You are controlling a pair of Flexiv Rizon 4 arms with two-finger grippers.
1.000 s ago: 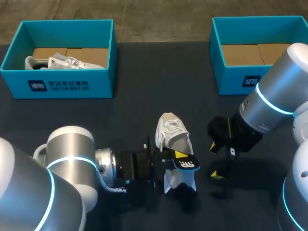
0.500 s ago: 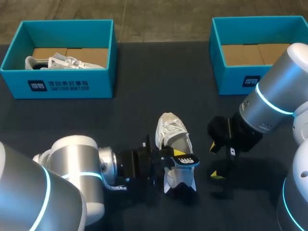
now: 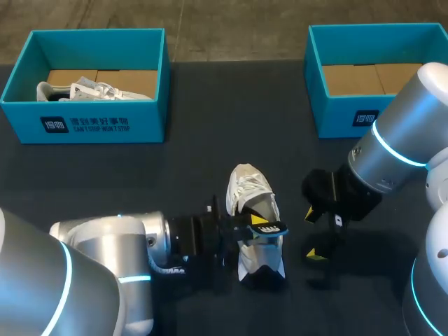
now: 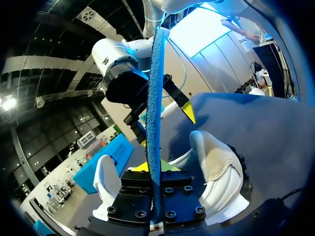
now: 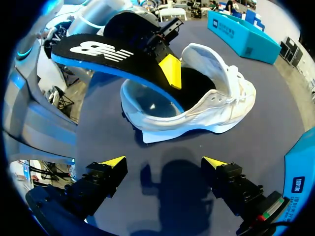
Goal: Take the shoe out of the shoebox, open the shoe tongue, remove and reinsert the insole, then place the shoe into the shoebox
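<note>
A white shoe (image 3: pixel 248 190) lies on the dark table, toe pointing away from me; it also shows in the right wrist view (image 5: pixel 211 110) and beside the fingers in the left wrist view (image 4: pixel 216 167). My left gripper (image 3: pixel 257 224) (image 4: pixel 155 169) is shut on a black insole with a blue underside (image 3: pixel 273 228) (image 4: pixel 153 113) (image 5: pixel 106 56), held above the shoe's opening near the heel. My right gripper (image 3: pixel 312 235) (image 5: pixel 164 164) hovers open just right of the shoe, with nothing between its fingers.
A teal shoebox (image 3: pixel 105 126) at the back left holds another white shoe (image 3: pixel 91 89). A second teal shoebox (image 3: pixel 343 115) at the back right shows only its cardboard floor. Bare dark table lies between the boxes and the shoe.
My left gripper has moved slightly lower, with the insole's logo still showing. The shoe and right arm have stayed put.
</note>
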